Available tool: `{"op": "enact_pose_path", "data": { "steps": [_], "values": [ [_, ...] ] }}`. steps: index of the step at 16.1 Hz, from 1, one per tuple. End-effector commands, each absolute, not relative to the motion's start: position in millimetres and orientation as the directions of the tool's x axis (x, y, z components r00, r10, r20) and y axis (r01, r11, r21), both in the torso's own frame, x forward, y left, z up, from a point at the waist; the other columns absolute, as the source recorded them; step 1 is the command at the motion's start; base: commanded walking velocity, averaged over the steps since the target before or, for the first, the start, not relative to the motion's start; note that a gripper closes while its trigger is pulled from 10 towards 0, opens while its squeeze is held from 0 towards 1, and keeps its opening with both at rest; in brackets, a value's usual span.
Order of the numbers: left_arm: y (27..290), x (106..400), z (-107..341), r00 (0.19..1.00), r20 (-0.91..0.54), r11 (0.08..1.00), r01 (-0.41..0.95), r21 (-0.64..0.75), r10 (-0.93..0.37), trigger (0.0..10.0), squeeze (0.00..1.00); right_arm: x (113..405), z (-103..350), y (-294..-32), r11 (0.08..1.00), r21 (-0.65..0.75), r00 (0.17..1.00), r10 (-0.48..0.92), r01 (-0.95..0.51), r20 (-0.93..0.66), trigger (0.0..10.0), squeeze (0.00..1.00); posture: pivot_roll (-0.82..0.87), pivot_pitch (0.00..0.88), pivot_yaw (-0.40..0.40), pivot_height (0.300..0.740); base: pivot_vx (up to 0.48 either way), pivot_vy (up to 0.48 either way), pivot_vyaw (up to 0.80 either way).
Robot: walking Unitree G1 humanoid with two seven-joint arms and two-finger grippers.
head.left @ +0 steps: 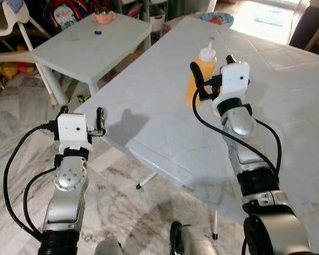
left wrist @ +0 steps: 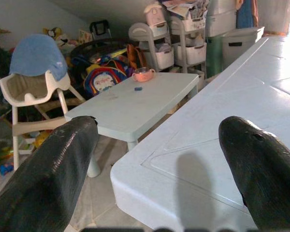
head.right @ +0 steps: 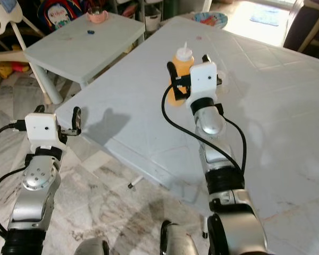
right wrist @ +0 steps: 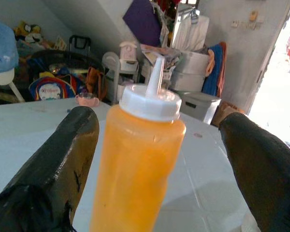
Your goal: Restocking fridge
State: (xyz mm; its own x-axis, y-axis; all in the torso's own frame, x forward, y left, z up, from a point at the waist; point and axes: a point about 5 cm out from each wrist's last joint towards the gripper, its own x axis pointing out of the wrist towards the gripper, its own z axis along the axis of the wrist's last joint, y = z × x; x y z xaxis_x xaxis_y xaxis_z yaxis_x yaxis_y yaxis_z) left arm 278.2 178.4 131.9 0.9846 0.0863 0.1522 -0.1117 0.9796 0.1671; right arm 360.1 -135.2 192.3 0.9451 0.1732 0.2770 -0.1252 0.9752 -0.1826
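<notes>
Left gripper [head.left: 93, 121] is hovering w/ jaws wide apart & holding nothing, just off the near corner of the big white table [head.left: 165, 133]. Right gripper [head.right: 194, 66] is reaching over the tabletop, fingers spread wide either side of the orange squeeze bottle [right wrist: 137, 164], not clamping it; bottle is standing upright on the table, white nozzle cap on. Small white table [head.left: 90, 45] is sitting beyond the corner.

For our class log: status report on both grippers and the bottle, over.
Right gripper open, fingers either side of the upright orange squeeze bottle on the large white table. Left gripper open, at the table's corner. Nothing blocking.
</notes>
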Motion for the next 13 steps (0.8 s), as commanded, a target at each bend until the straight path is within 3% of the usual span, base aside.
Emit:
{"op": "enact_pose_path", "data": {
  "steps": [1, 13],
  "values": [
    [179, 276, 133, 0.986, 0.150, 0.977, -0.107, 0.184, 0.080, 10.0, 0.00, 363, 195, -134, 0.976, -0.172, 0.946, 0.175, -0.131, 0.274, 10.0, 0.00, 0.04, 0.136, 0.015, 0.740, 0.000, 0.000, 0.00],
    [183, 270, 133, 0.987, 0.137, 0.973, -0.108, 0.205, 0.081, 10.0, 0.00, 383, 205, -123, 0.971, -0.157, 0.948, 0.212, -0.177, 0.238, 10.0, 0.00, 0.07, 0.169, 0.016, 0.740, 0.000, 0.000, 0.00]
  ]
}}
